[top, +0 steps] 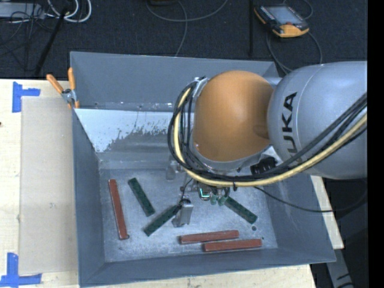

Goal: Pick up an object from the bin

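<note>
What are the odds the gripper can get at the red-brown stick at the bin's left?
Probably yes. The red-brown stick lies flat, nothing on it; the nearest dark green stick lies apart. The left wall beside it may crowd the gripper.

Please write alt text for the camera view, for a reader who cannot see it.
A robot arm reaches from the right into a grey metal bin, its claw over the upper end of a slanted dark green stick. Two more green sticks and three reddish-brown sticks lie around it.
</note>
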